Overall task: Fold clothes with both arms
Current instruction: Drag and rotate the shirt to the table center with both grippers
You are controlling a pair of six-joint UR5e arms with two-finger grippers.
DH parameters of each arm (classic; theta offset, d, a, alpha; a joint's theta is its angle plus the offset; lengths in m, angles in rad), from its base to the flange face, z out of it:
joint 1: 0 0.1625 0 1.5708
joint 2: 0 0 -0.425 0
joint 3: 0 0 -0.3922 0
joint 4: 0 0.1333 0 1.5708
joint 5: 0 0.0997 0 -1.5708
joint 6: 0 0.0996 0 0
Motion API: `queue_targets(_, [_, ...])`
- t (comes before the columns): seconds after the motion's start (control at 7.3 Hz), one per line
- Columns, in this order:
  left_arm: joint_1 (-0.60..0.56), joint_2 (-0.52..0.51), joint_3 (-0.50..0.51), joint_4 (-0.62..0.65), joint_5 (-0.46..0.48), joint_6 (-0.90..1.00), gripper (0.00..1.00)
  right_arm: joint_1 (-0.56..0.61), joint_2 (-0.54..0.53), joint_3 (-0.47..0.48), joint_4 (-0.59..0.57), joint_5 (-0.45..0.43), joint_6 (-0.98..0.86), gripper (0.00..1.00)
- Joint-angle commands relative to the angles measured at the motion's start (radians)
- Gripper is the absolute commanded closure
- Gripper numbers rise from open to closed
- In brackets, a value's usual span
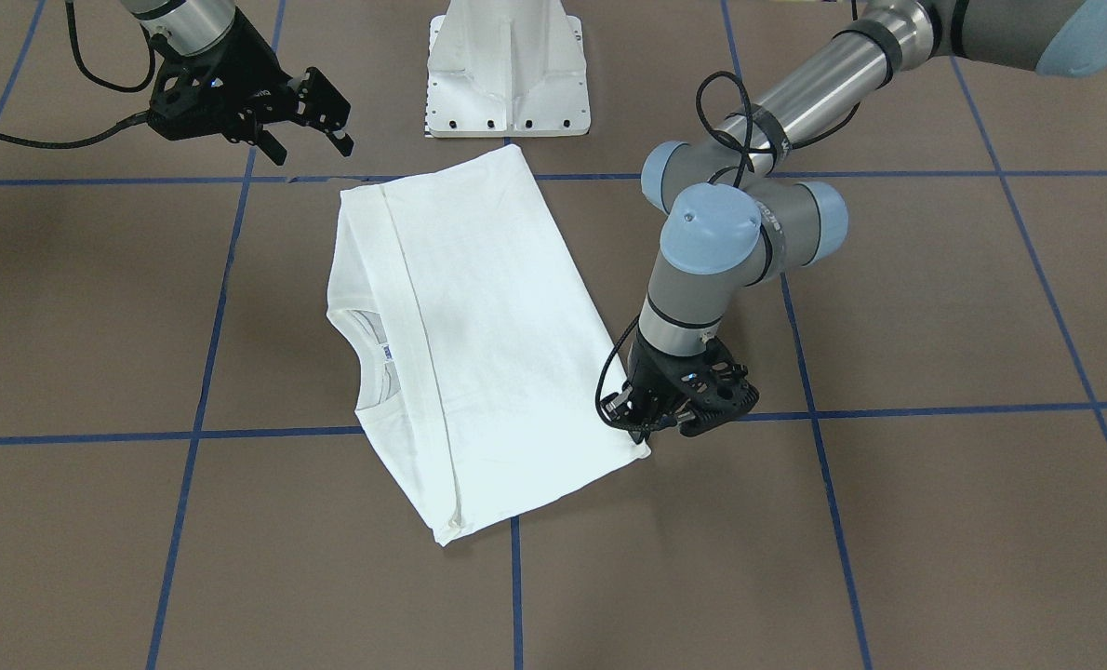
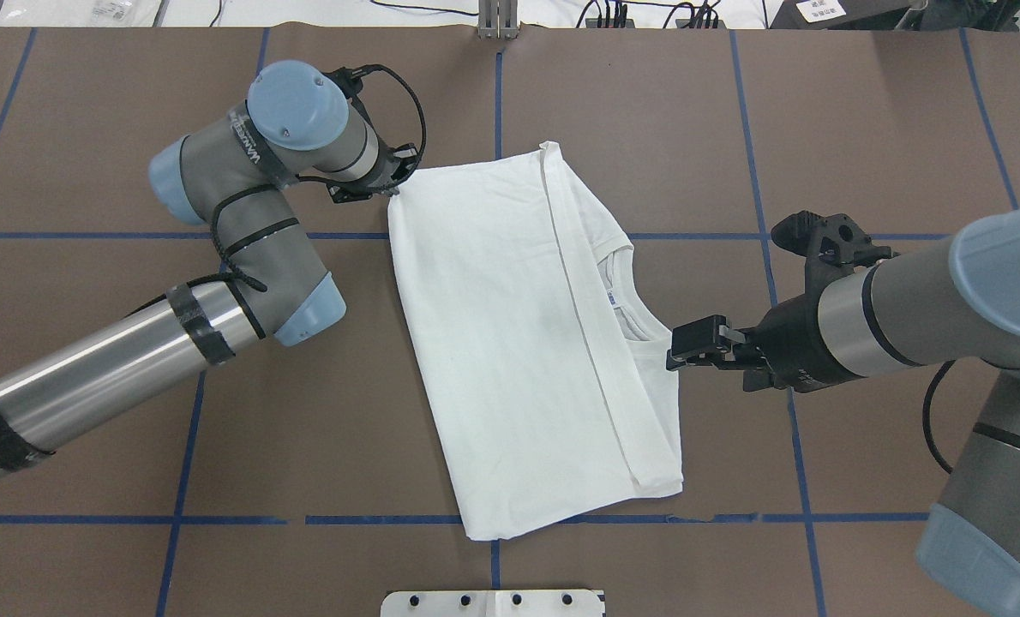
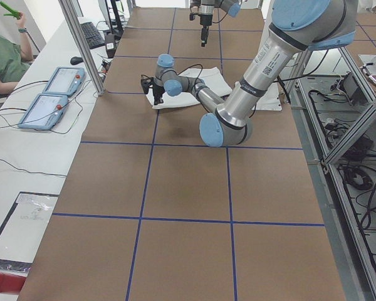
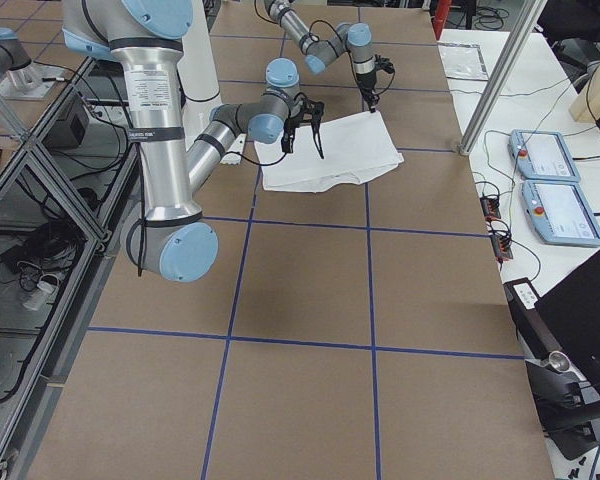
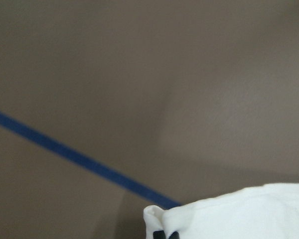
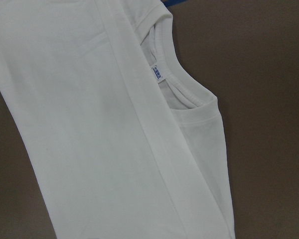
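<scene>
Shirt (image 1: pixel 479 326), white and folded into a long panel, lies flat on the table (image 1: pixel 935 307) between my two grippers. From the front, the neck label (image 1: pixel 388 353) carries blue print too small to read. My left gripper (image 1: pixel 648 426) is down at the shirt's corner and touches the cloth. Its own body hides the gap between the jaws. My right gripper (image 1: pixel 310 144) hangs above the table on the collar side. Its jaws are spread wide, holding nothing and touching nothing. The base (image 1: pixel 507 74) is cut off at the top.

From overhead, my left wrist covers that gripper, and the shirt corner comes out just beside it. White lettering on the wrist is too skewed to read. The collar and label face my right gripper.

From the left end, both grippers are too small to judge. My left one is at the shirt's edge, and the right one hangs beyond.

From the right end, my right gripper hangs by the shirt's near edge. The left one stands at the far corner.

The left wrist view is blurred. The cloth corner bunches over my black fingertips (image 5: pixel 159 234), which sit close together, pinching it. Blue tape (image 5: pixel 65 152) runs beyond.

The right wrist view shows only shirt, collar and the unreadable label below. My fingers are out of frame.
</scene>
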Motion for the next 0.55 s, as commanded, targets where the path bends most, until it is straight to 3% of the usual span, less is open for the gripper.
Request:
queue_targets(0.0, [-0.037, -0.080, 0.200, -0.231, 0.028, 0.066, 1.00, 0.000, 0.005, -0.001, 0.000, -0.002, 0.004, 0.00])
queue_targets(0.27, [-0.037, -0.122, 0.273, -0.376, 0.082, 0.066, 1.00, 0.000, 0.005, -0.010, 0.000, -0.013, 0.004, 0.00])
queue_targets(0.41, [-0.037, -0.120, 0.292, -0.387, 0.109, 0.066, 0.89, 0.000, 0.005, -0.013, 0.000, -0.014, 0.001, 0.00])
